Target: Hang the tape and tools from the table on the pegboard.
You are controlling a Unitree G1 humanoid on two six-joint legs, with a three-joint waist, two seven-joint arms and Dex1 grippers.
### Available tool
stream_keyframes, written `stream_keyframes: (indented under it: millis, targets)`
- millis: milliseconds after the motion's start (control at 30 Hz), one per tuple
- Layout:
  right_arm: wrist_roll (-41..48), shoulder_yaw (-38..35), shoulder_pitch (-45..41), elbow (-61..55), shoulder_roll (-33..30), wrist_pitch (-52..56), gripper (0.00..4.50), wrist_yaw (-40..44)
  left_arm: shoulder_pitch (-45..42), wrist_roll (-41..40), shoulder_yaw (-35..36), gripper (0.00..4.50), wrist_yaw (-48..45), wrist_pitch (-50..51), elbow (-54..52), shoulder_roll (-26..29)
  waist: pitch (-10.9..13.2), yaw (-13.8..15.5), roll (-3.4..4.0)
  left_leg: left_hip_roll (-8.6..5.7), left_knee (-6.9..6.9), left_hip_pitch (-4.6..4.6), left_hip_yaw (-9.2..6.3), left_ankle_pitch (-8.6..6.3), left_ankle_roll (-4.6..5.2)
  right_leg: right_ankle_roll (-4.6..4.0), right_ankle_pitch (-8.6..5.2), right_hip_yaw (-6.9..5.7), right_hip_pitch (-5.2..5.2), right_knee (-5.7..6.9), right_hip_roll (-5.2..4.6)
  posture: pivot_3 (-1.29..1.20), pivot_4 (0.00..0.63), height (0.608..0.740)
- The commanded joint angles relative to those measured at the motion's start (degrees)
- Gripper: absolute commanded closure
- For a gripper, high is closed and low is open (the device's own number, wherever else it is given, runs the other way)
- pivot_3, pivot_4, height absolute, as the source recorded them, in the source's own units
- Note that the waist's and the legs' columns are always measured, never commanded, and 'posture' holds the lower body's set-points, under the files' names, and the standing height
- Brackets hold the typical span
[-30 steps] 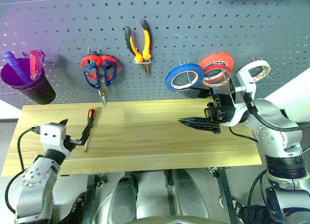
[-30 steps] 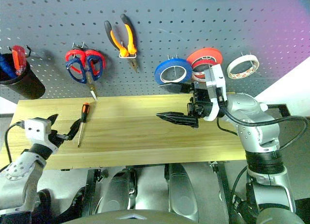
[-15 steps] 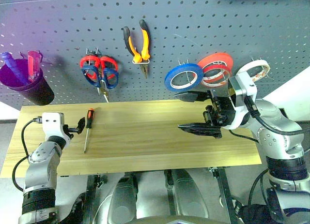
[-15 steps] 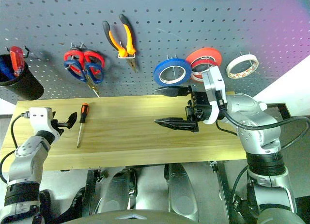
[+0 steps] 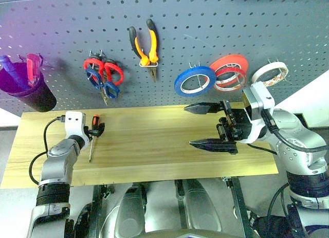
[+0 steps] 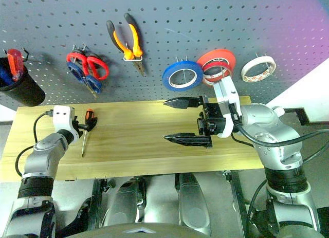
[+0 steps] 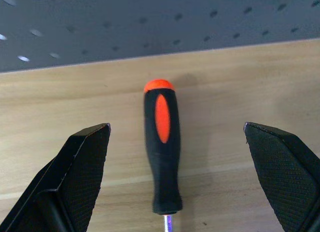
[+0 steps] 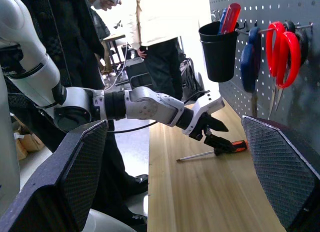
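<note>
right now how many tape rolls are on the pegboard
3, maybe 4: a blue roll, a red-orange roll with what may be a second one behind its lower part, and a whitish tape ring to their right, all on hooks.

Screwdriver [image 7: 161, 151], orange-and-black handle, lies flat on table [image 5: 154, 145], centred between the open left fingers [image 7: 82, 167], touching neither. Pliers [image 5: 144, 48], blue-black scissors [image 5: 97, 78] and cream tape [image 5: 270, 72] hang on pegboard [image 5: 205, 22], well beyond the fingers.
</note>
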Motion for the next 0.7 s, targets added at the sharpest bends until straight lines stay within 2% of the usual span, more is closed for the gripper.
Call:
stream_keyframes:
  millis: [33,433,467,500,700]
  targets:
    - [1.7,-0.7,0.6,-3.0,-0.6,-0.1,0.00,0.1,-0.2,0.8,0.3,0.02,0.6,0.1,-0.2,0.6,0.2,-0.1,-0.03,0.00,0.00,-0.01,0.00,0.00,0.00,0.00,0.00,0.00,0.00,0.00,0.00,-0.15,0.388,0.733]
    - [1.2,-0.9,1.1,-3.2,-1.0,-0.4,0.00,-0.6,-0.4,0.5,0.6,0.02,3.5,4.1,0.5,-0.9,0.8,-0.4,-0.04,0.00,-0.01,-0.04,0.00,0.00,0.00,0.01,-0.01,0.00,-0.02,-0.04,-0.03,-0.17,0.387,0.733]
    - [1.2,-1.0,1.1,-3.2,-1.0,-0.3,0.00,-0.8,-0.6,0.0,1.2,0.39,4.0,4.9,0.7,-1.3,0.8,-0.4,-0.04,0.00,-0.01,-0.05,0.00,0.00,0.00,0.01,-0.01,0.00,-0.03,-0.04,-0.03,-0.17,0.387,0.733]
    - [1.3,-1.0,1.0,-3.2,-1.0,-0.3,0.00,-0.9,-0.7,0.0,1.4,0.49,4.4,4.8,1.0,-1.5,0.8,-0.5,-0.04,-0.01,-0.01,-0.05,0.00,0.00,0.00,0.01,-0.01,0.00,-0.02,-0.04,-0.03,-0.17,0.386,0.733]
    - [1.6,-1.4,0.9,-3.4,-1.4,0.0,0.00,-1.5,-2.0,0.4,1.3,2.54,6.1,7.3,2.8,-2.3,0.8,-1.0,-0.07,-0.01,-0.02,-0.05,0.00,0.00,0.00,0.02,-0.01,0.00,-0.03,-0.04,-0.03,-0.18,0.384,0.733]
